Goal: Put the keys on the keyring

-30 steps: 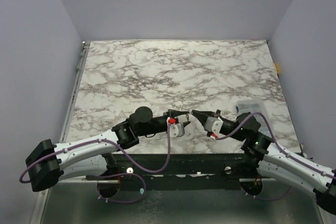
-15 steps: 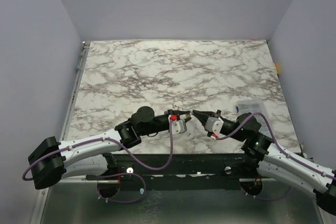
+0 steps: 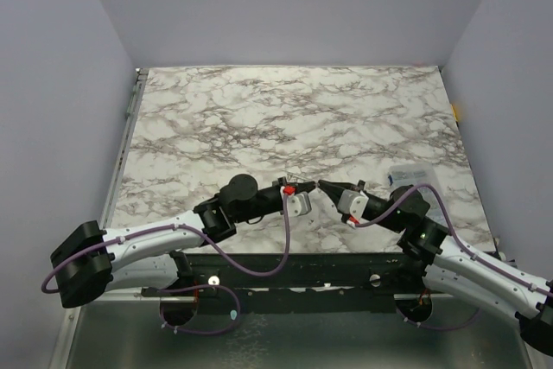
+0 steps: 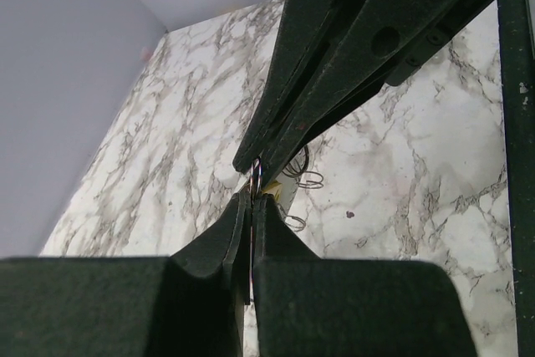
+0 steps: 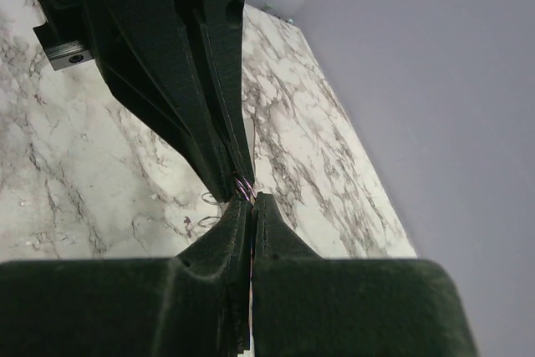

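My left gripper (image 3: 306, 187) and right gripper (image 3: 321, 185) meet tip to tip well above the near part of the table. In the left wrist view my left gripper (image 4: 253, 194) is shut on the keyring (image 4: 254, 175), a thin metal loop seen edge-on that pokes out past the tips. A small yellowish-white piece, seemingly the key (image 4: 278, 193), shows at the right gripper's tips. In the right wrist view my right gripper (image 5: 251, 200) is shut, and the ring's wire coils (image 5: 243, 188) sit right at its tips against the left fingers (image 5: 209, 123). The key is hidden in this view.
A clear plastic box (image 3: 413, 176) lies on the marble table (image 3: 285, 118) at the right, behind the right arm. Small wire loops (image 4: 308, 179) lie on the table under the grippers, and they also show in the right wrist view (image 5: 201, 223).
My left gripper has moved right and slightly forward, closing the gap until its tips touch the right gripper's tips. The right arm has stayed almost still.
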Controlling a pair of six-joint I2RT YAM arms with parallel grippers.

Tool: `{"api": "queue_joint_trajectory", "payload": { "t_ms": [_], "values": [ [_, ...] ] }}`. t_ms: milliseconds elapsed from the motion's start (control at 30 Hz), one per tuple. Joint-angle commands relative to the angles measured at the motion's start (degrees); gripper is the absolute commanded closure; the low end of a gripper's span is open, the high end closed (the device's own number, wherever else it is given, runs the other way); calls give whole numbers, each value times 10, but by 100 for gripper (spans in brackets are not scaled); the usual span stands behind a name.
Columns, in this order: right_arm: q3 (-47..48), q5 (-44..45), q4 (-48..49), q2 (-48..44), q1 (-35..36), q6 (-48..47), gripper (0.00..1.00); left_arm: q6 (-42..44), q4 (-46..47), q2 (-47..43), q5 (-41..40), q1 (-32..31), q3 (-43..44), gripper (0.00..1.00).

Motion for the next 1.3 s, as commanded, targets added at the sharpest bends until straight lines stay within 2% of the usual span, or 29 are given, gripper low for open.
{"api": "queue_joint_trajectory", "payload": {
  "t_ms": [0,233,400,533,900,1267],
  "values": [
    [5,-46,51,-9,8,16,99,-12,6,9,-16,-1,17,100],
    [1,-46,41,-8,8,17,97,-5,-7,2,-29,-1,19,100],
    [-4,-46,34,-4,8,13,76,-1,-19,3,-30,-2,23,100],
    [-3,-34,22,-2,8,5,66,6,-26,1,-29,-2,24,100],
    [31,-14,-81,33,8,-17,57,38,-53,4,-52,-18,27,100],
    [42,-6,-116,48,8,-17,55,60,-74,21,-74,-39,32,100]
  ]
}}
